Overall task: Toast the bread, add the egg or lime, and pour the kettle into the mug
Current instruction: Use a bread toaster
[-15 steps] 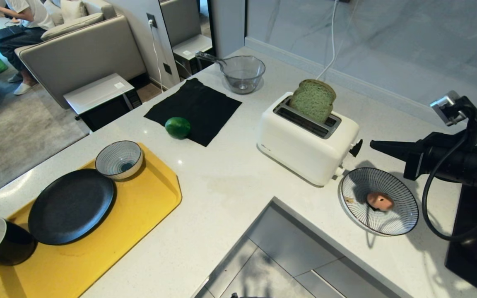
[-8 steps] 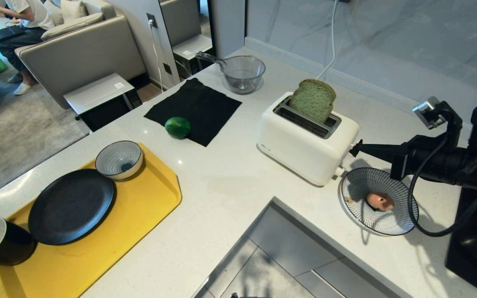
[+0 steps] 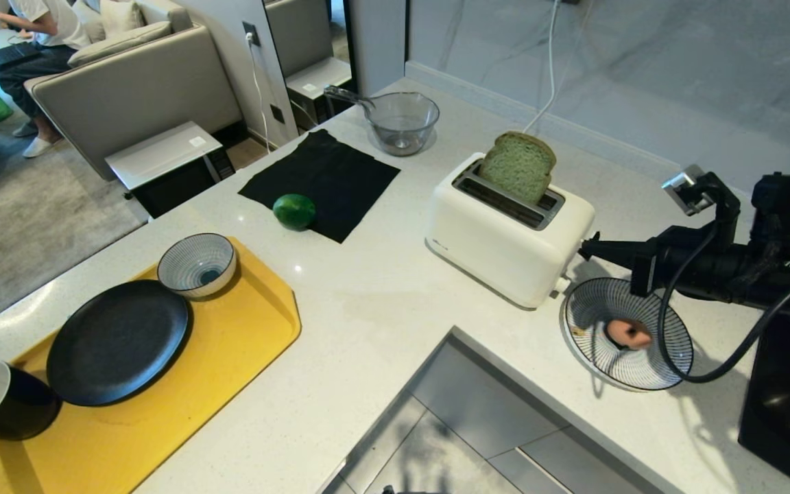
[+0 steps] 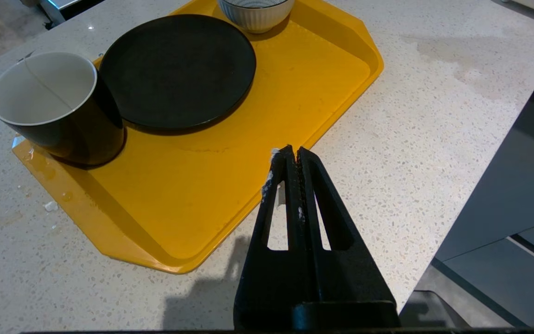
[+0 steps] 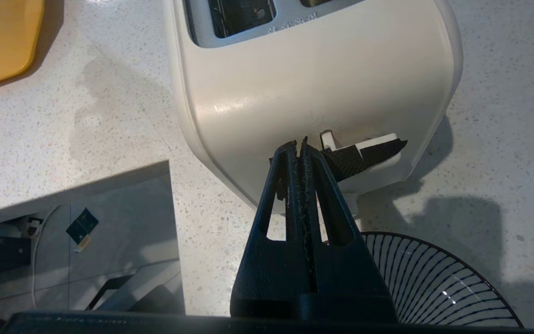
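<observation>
At the toaster's (image 3: 508,237) end face, the right gripper (image 3: 583,248), its fingers pressed together and holding nothing, points level with its tip at the black lever (image 5: 364,155), which juts out from that face. The bread (image 3: 518,167) stands half-sunk in the far slot, so I'd judge the next move is a downward press on that lever. Far off, the left gripper (image 4: 292,155) hangs shut short of the yellow tray's (image 4: 336,60) edge.

Home kitchen opening onto a living room.
You face a speckled white stone counter (image 3: 381,309) with a white toaster (image 3: 508,237), a glass bowl (image 3: 402,122) and a yellow tray (image 3: 230,343) of dishes; beyond it, a grey sofa (image 3: 127,75) and carpet (image 3: 18,233).
</observation>
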You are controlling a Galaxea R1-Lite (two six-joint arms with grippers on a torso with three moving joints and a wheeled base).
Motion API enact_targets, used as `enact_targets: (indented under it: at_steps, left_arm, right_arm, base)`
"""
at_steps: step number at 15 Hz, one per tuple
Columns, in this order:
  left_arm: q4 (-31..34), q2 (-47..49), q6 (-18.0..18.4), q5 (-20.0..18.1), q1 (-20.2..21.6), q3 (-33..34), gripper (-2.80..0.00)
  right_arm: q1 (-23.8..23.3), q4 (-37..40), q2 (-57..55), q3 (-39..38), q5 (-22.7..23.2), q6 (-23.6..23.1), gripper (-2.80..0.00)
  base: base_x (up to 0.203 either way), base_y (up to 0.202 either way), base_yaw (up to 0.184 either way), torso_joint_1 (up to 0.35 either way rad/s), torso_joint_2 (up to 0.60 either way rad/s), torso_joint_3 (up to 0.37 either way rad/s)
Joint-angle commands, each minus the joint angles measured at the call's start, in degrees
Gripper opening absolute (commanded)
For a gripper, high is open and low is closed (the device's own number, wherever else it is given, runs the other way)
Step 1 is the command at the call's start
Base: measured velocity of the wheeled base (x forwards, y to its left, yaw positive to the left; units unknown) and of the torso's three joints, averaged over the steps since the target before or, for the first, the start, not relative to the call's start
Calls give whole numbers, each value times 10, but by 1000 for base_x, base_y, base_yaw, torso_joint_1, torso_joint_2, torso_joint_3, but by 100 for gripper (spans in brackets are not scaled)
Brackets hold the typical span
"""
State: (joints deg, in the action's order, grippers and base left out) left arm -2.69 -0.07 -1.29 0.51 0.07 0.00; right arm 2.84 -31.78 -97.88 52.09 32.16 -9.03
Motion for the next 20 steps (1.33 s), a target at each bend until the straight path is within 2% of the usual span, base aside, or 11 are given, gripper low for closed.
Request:
enact_targets:
  at_steps: [1,5,20]
  left_arm:
    - [0,-1,0,0,0,10,-280]
    - [0,-1,0,0,0,10,-280]
    - [0,-1,0,0,0,10,-280]
  right_arm:
    - [0,-2,-15,0,1,-1,-280]
    - [1,-29,-39,-3,1,-3,-280]
    - [6,-44,-76,-3,-1,-7,-280]
  base:
    - [0,0,0,0,0,0]
    - [0,0,0,0,0,0]
    - [0,0,0,0,0,0]
